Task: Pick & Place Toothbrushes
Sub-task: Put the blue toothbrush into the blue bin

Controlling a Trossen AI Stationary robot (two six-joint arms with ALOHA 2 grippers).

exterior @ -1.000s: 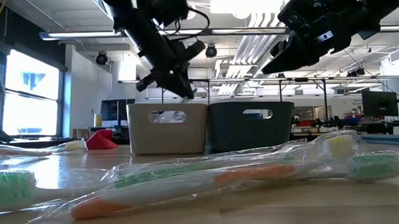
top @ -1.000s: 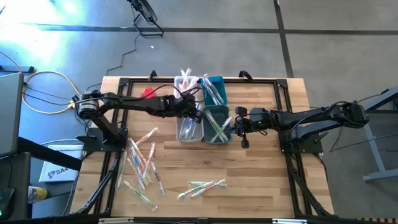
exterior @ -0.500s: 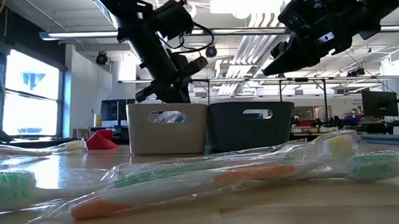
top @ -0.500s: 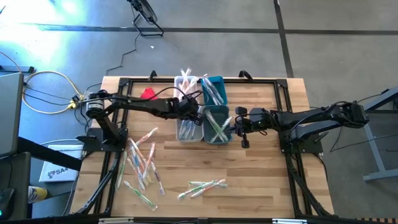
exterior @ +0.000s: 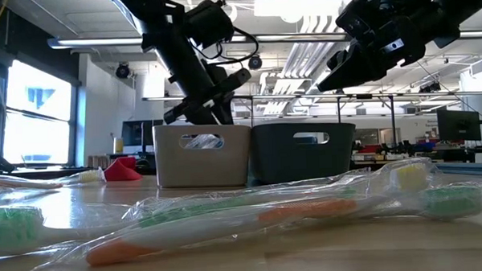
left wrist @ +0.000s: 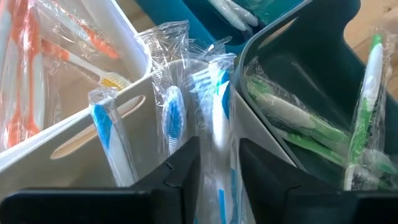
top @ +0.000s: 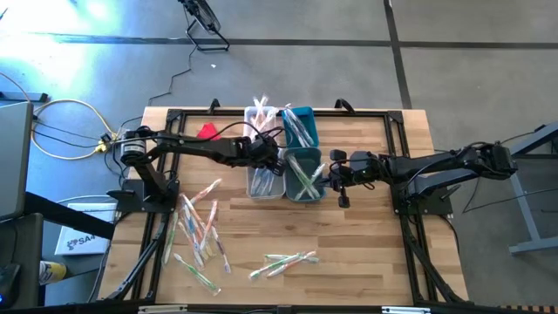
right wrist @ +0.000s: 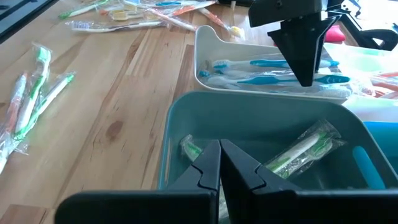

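Observation:
My left gripper [top: 268,157] points down into the near white bin [top: 261,185], opening around a wrapped blue toothbrush [left wrist: 210,81]. Other blue toothbrushes [right wrist: 261,63] lie in that bin. My right gripper [top: 326,179] is shut and empty. It hangs above the right rim of the near teal bin [right wrist: 249,106], which holds green toothbrushes [right wrist: 298,152]. Loose wrapped toothbrushes [top: 199,231] lie flat on the table's near left, and a few more toothbrushes [top: 283,262] lie near its front edge. In the low view the left gripper [exterior: 216,116] reaches the white bin's rim. My left gripper is letting go of the wrapped blue toothbrush between its two fingers [left wrist: 186,168], coming from above and pointing down. The toothbrush runs along the fingers, and its bristle end [left wrist: 208,74] sticks out past them into the white bin among the other blue ones.
Two more bins stand behind: a clear one [top: 260,118] with orange toothbrushes and a teal one [top: 301,122]. A red cloth [top: 207,131] lies left of them. Bare wood [top: 375,235] is open on the table's near right. A wrapped orange-handled toothbrush [exterior: 228,220] lies close to the low camera.
My left gripper has come down from above the white bin to its rim and has carried the wrapped toothbrush into the bin. It has kept nearly still over the last half second. The right arm has not moved.

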